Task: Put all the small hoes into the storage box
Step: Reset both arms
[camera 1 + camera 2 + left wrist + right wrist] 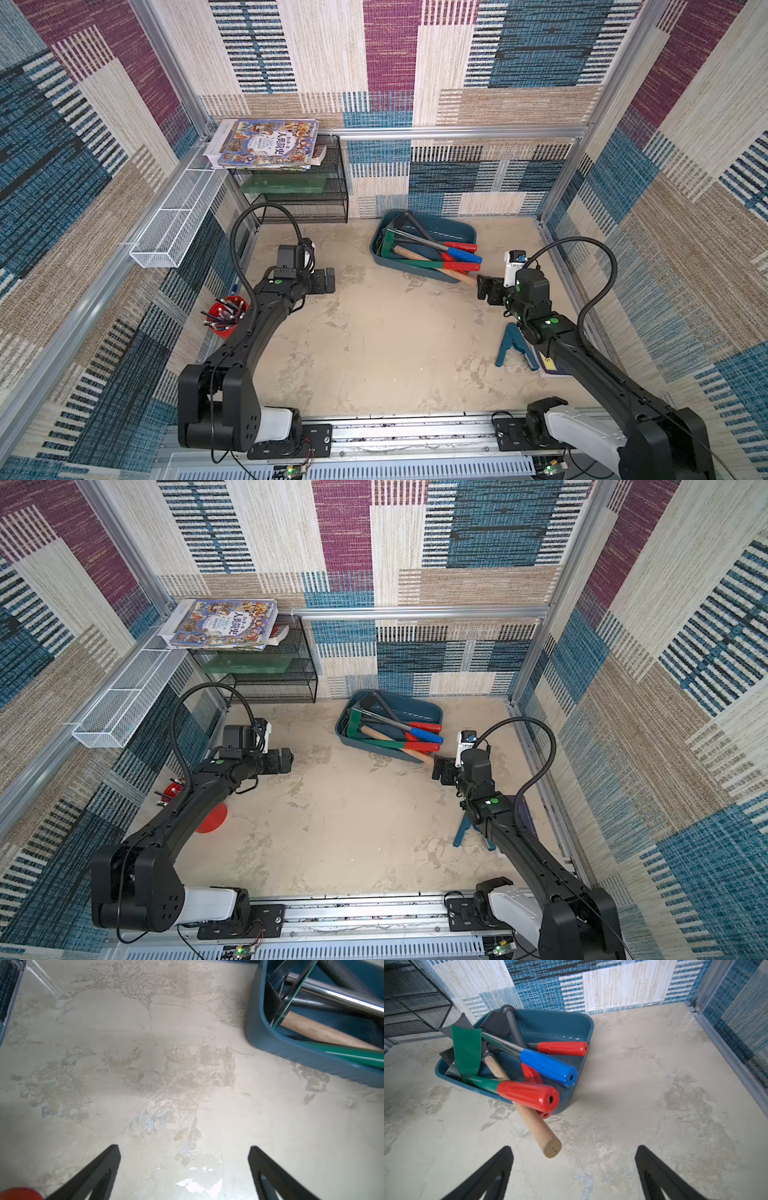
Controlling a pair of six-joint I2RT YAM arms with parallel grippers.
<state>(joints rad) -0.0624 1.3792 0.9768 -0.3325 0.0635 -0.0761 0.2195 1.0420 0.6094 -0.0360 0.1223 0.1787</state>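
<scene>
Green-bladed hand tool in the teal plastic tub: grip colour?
Red plastic grip, clearest in the right wrist view.

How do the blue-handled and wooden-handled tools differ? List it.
The blue-handled tool has a blue grip on a shiny metal shaft; the wooden-handled tool has a bare wood handle. The blue grip ends near the storage box rim; the wooden handle juts far past it. Both heads lie inside.

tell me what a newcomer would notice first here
The teal storage box at the back of the table stands out, crammed with tools whose red and blue handles poke over its rim. A wooden handle juts toward the open right gripper; the left gripper is open too. A bright picture book tops the black mesh rack at back left.
</scene>
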